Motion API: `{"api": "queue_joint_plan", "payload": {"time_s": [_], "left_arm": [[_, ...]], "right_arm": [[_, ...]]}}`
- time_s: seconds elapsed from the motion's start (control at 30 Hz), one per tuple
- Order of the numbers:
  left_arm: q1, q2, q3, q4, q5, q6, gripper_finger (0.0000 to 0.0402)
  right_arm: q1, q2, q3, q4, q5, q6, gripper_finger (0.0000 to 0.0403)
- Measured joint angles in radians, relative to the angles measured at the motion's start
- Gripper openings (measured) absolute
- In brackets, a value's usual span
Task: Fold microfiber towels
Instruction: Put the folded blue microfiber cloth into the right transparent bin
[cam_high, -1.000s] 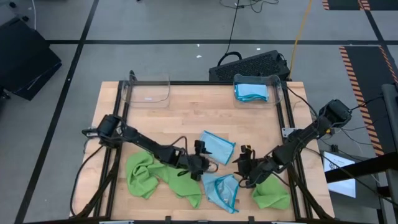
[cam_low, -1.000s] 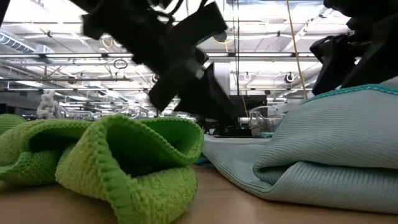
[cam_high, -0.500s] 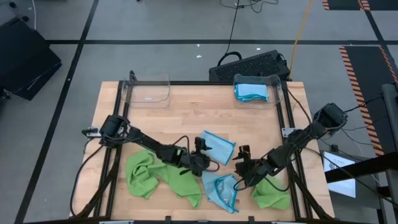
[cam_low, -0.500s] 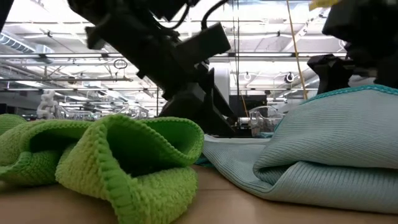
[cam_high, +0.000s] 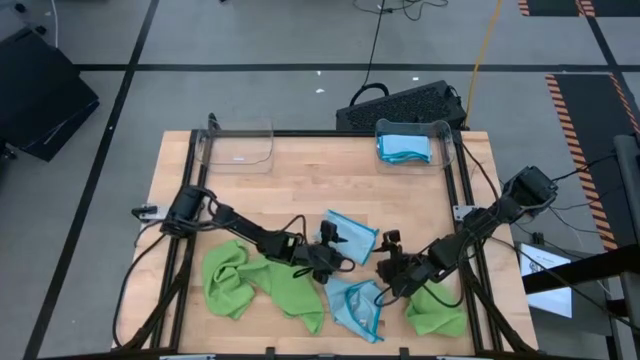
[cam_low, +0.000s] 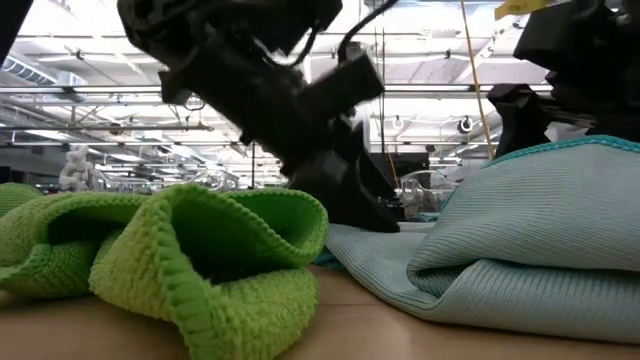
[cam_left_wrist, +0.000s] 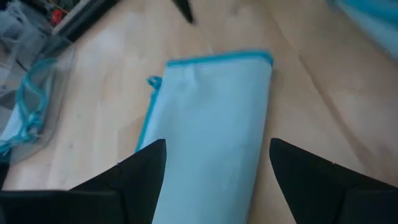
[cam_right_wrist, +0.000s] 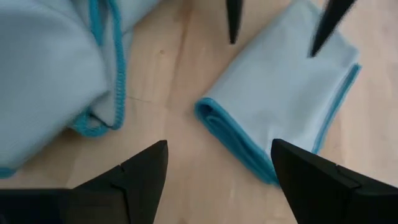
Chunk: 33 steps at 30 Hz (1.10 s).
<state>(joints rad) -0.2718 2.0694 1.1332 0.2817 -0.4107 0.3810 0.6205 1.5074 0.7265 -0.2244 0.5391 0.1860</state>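
A folded light blue towel (cam_high: 354, 238) (cam_left_wrist: 211, 118) (cam_right_wrist: 283, 112) lies flat on the table's middle. My left gripper (cam_high: 338, 250) (cam_left_wrist: 217, 180) hangs open at the towel's near left end, one finger on either side of it; whether it touches I cannot tell. My right gripper (cam_high: 384, 260) (cam_right_wrist: 217, 180) stands open over bare wood between that towel and a crumpled light blue towel (cam_high: 356, 305) (cam_right_wrist: 50, 74). A lime green towel (cam_high: 255, 283) (cam_low: 190, 265) lies bunched at the near left, and another (cam_high: 437, 312) lies at the near right.
A clear bin (cam_high: 405, 146) with folded blue towels stands at the far right edge, and an empty clear bin (cam_high: 238, 146) at the far left. Bare wood lies across the table's far half. The crumpled blue towel (cam_low: 530, 240) fills the low view's right side.
My left gripper has moved a little toward the table's right edge and down, closer to the folded blue towel, rolling slightly. My right gripper has sunk a little and rolled. The towels lie as before.
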Motion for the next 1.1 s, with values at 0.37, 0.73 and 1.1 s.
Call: {"api": "queue_joint_plan", "payload": {"time_s": [0.37, 0.73, 1.1], "left_arm": [[0.051, 0.021, 0.000, -0.015, 0.107, 0.021, 0.0279], [0.130, 0.020, 0.004, -0.102, 0.269, -0.006, 0.0188], [0.172, 0.034, 0.001, -0.071, 0.306, -0.033, 0.0014]], "right_arm": [[-0.059, 0.029, 0.000, 0.024, -0.019, -0.040, 0.0279], [-0.071, 0.029, 0.000, 0.027, -0.050, -0.050, 0.0279], [-0.087, 0.029, -0.050, 0.037, -0.062, -0.120, 0.0279]]}}
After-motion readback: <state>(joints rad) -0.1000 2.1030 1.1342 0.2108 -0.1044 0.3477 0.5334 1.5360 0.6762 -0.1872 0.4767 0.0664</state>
